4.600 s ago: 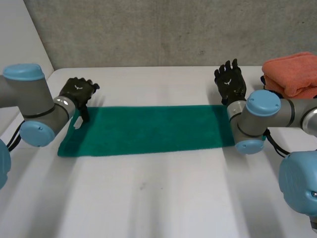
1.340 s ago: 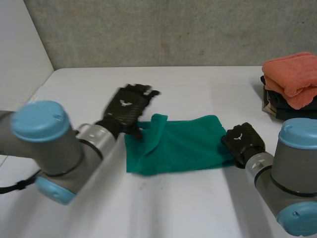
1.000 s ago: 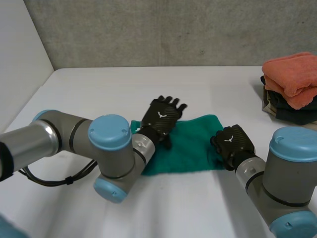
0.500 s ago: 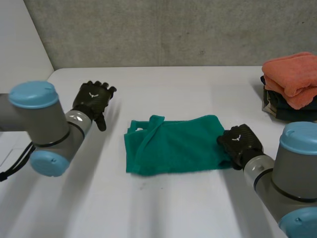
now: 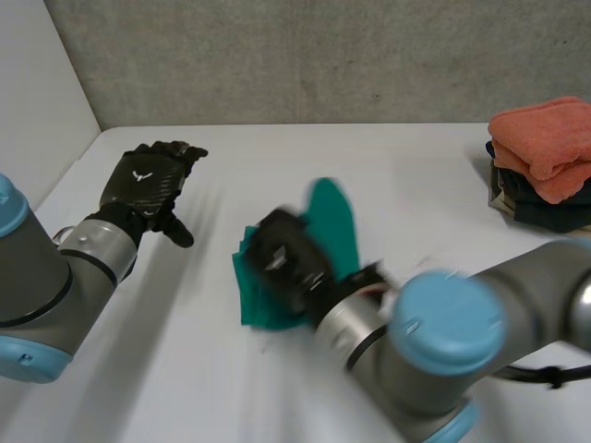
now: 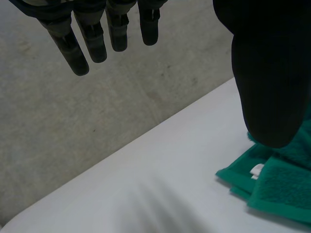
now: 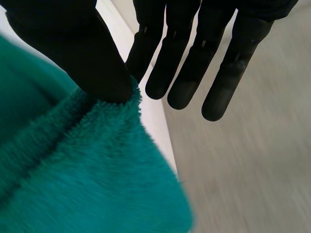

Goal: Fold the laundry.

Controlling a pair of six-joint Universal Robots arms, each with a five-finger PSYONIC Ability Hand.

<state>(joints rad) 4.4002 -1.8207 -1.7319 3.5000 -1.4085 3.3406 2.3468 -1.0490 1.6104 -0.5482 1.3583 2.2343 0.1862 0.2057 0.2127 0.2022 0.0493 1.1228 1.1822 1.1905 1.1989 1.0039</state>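
A green towel [image 5: 334, 221] lies folded in the middle of the white table [image 5: 305, 152]. One end of it stands lifted off the table. My right hand [image 5: 282, 258] has reached across over the towel's left part and is shut on that lifted end. In the right wrist view my thumb [image 7: 63, 43] presses the towel's fluffy edge [image 7: 73, 184] against the fingers. Out to the left my left hand [image 5: 148, 182] hovers open, apart from the cloth. In the left wrist view its fingers [image 6: 92, 39] are straight, and a towel corner [image 6: 277, 189] with a white tag lies beyond the thumb.
A folded orange towel [image 5: 545, 138] tops a dark pile [image 5: 531, 203] at the table's right edge. A grey wall [image 5: 305, 55] runs along the back. The table's left edge [image 5: 65, 180] is close to my left hand.
My right hand has swung from the towel's right end leftward across it, carrying that end up and over. My left hand has stayed out at the left, open.
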